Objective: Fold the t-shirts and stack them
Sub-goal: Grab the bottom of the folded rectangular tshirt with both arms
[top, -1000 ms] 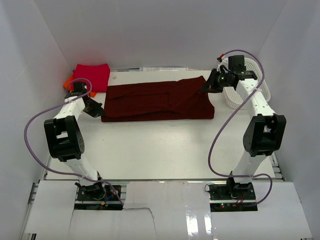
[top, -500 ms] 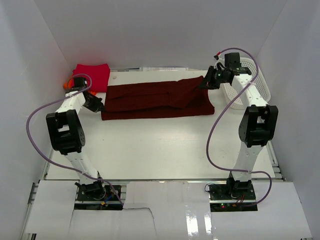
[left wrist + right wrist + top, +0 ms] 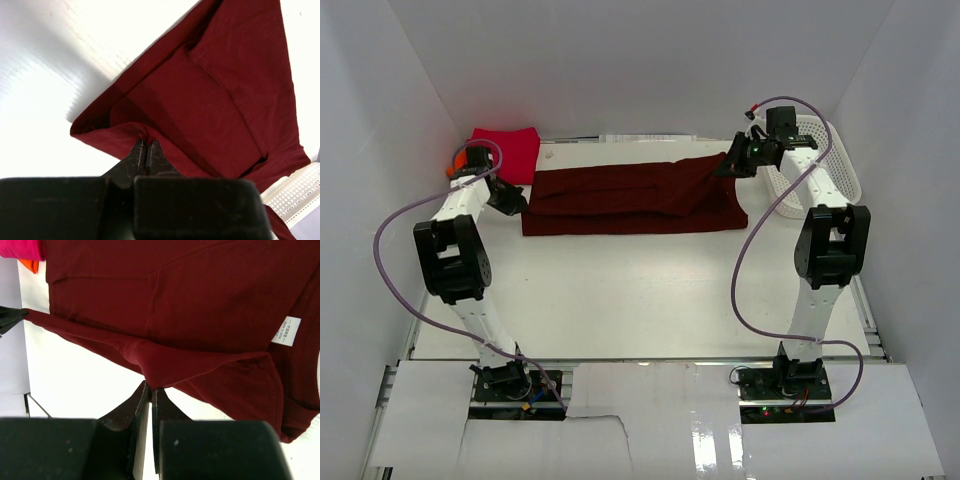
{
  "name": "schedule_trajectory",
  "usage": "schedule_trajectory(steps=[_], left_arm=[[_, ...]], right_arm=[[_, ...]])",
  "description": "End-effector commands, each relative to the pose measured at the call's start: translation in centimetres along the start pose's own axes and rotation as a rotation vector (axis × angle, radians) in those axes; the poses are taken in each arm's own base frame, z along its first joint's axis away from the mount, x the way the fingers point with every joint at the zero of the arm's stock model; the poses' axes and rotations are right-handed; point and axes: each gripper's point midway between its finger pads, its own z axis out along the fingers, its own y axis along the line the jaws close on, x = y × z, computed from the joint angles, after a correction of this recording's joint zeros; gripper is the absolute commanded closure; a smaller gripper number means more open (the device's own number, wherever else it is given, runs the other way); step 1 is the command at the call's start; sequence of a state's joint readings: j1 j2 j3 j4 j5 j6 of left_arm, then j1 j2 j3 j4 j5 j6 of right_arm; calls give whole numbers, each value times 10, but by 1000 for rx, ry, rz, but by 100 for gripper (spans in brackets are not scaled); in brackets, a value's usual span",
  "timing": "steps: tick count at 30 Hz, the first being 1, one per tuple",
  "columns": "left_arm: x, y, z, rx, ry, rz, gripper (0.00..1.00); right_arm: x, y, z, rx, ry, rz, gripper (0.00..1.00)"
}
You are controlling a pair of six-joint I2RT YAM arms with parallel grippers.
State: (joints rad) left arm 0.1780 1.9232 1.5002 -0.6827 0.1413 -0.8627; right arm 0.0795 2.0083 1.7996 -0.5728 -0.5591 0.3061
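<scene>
The dark maroon t-shirt (image 3: pixel 630 197) lies folded lengthwise at the back of the table, and it also shows in the left wrist view (image 3: pixel 210 95) and the right wrist view (image 3: pixel 190 305). Its white neck label (image 3: pixel 288 331) shows in the right wrist view. My left gripper (image 3: pixel 516 202) is shut on the shirt's left edge (image 3: pixel 142 135). My right gripper (image 3: pixel 728 163) is shut on its lifted right edge (image 3: pixel 150 370). The crimson-red t-shirt (image 3: pixel 506 151) lies folded at the back left on top of the orange t-shirt (image 3: pixel 454 163).
The white mesh basket (image 3: pixel 815 175) stands at the back right, beside the right arm; its rim also shows in the left wrist view (image 3: pixel 295 192). White walls close in the back and both sides.
Both grippers have moved toward the back with the maroon shirt's edges in them, carrying the near fold farther over the shirt. Both arms have stretched out.
</scene>
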Motion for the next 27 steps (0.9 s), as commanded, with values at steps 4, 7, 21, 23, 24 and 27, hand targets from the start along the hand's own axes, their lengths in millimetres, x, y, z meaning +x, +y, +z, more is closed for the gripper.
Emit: schedule_trajectory(steps=[4, 7, 21, 23, 24, 27], left_arm=[[-12, -16, -5, 31, -24, -8, 100], [-13, -17, -4, 32, -27, -7, 100], [-23, -27, 3, 37, -35, 0, 100], [-24, -27, 5, 38, -32, -3, 100], [-23, -28, 5, 37, -31, 0, 100], [-23, -27, 9, 35, -27, 0, 100]], right_arm=[[-30, 11, 0, -43, -66, -62, 92], [-35, 13, 0, -48, -75, -66, 92], [-59, 6, 4, -23, -125, -83, 92], [-62, 3, 5, -18, -137, -88, 92], [-63, -1, 6, -13, -142, -86, 92], [-66, -6, 10, -7, -159, -92, 92]])
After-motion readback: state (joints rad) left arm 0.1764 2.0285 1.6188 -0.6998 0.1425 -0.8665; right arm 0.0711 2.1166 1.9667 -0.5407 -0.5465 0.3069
